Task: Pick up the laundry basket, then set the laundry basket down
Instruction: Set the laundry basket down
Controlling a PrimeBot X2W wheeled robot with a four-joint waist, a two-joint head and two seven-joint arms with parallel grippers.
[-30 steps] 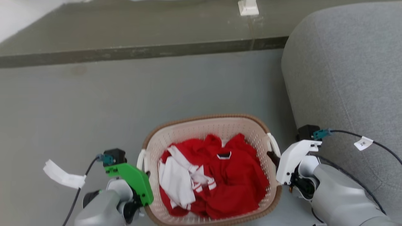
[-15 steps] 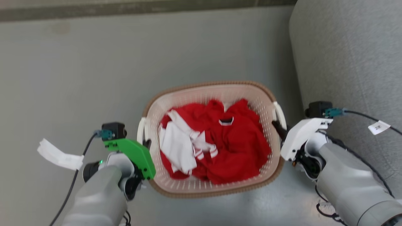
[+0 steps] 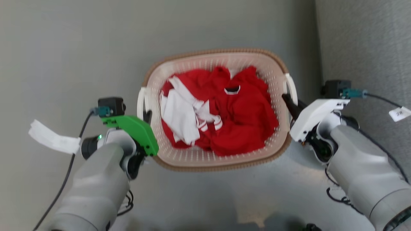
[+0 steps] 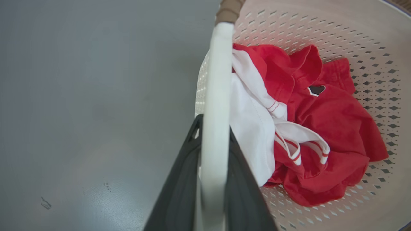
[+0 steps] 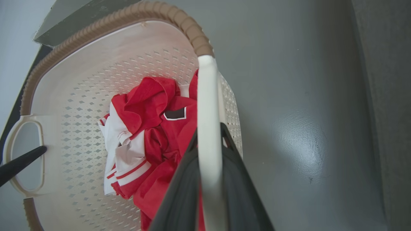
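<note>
floor (image 3: 64, 48): smooth grey, faintly glossy, soft sheen patches, few small scuffs | sofa (image 3: 369, 48): grey fabric, along right edge, resting on floor | ledge (image 5: 83, 16): dark, far side, bordering pale strip (image 5: 13, 38) | light: even, diffuse

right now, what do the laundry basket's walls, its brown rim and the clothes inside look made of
The laundry basket walls: cream moulded plastic, semi-matte, judging by the even rows of punched diamond holes. The brown rim: probably plastic too, moulded in a ribbed woven look. The red and white clothes: soft matte fabric, creased and folded, with stitched hems.
</note>
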